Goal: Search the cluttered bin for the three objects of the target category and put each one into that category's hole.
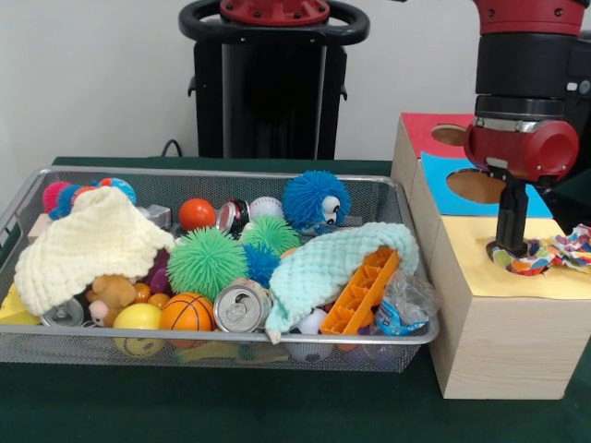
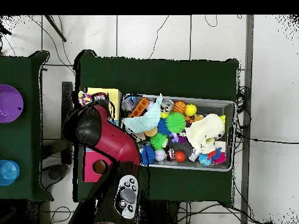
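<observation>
While the claw (image 1: 511, 247) slanted down over the hole in the yellow panel (image 1: 517, 277) of the pale wooden box (image 1: 480, 341), you could see its black stem dipping to the hole's rim, but you could not tell whether it was spread or pinching, since the tips sat hidden at the opening. A multicoloured patterned cloth (image 1: 554, 253) lay bunched at that same hole, touching the claw's lower end and trailing off toward the box's right edge; in the overhead view it showed as a small bright scrap (image 2: 85, 98) just above the arm. Behind the yellow panel you had a blue panel (image 1: 443, 175) with its own round hole, and behind that a red panel (image 1: 420, 129) with another.

Beside the box, on the dark green counter (image 1: 231, 406), stood the silver wire mesh bin (image 1: 212, 353), crowded with things. A mint green knitted cloth (image 1: 323, 263) draped over an orange plastic ridged block (image 1: 362, 293), and a crumpled clear and blue plastic wrapper (image 1: 402, 309) lay at the bin's corner nearest the box. A cream knitted cloth (image 1: 88, 242) covered the opposite end. Between them you could pick out a green spiky rubber ball (image 1: 205, 261), a blue spiky ball with eyes (image 1: 314, 200), a small orange basketball (image 1: 186, 312), a silver drinks can (image 1: 242, 309), a yellow ball (image 1: 138, 318) and a plain orange ball (image 1: 196, 213).
</observation>
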`<state>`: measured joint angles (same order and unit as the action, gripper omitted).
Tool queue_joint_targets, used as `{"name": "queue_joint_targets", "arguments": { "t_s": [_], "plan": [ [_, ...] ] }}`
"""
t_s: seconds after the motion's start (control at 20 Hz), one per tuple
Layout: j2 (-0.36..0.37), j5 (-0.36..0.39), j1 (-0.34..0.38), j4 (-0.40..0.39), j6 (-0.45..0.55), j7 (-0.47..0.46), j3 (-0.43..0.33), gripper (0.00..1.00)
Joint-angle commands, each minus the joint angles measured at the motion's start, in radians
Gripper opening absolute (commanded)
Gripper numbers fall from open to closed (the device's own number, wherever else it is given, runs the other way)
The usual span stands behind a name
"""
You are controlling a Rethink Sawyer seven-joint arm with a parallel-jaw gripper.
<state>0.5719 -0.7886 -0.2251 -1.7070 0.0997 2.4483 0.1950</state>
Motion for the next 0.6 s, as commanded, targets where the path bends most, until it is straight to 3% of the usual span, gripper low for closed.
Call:
{"name": "queue_joint_targets", "arguments": {
  "t_s": [0.05, 0.6],
  "plan": [
    [-0.008, 0.02, 0.021, 0.012, 0.026, 0.136, -0.032, 0.0],
    [0.011, 0.017, 0.026, 0.009, 0.037, 0.138, -0.057, 0.0]
  ]
}}
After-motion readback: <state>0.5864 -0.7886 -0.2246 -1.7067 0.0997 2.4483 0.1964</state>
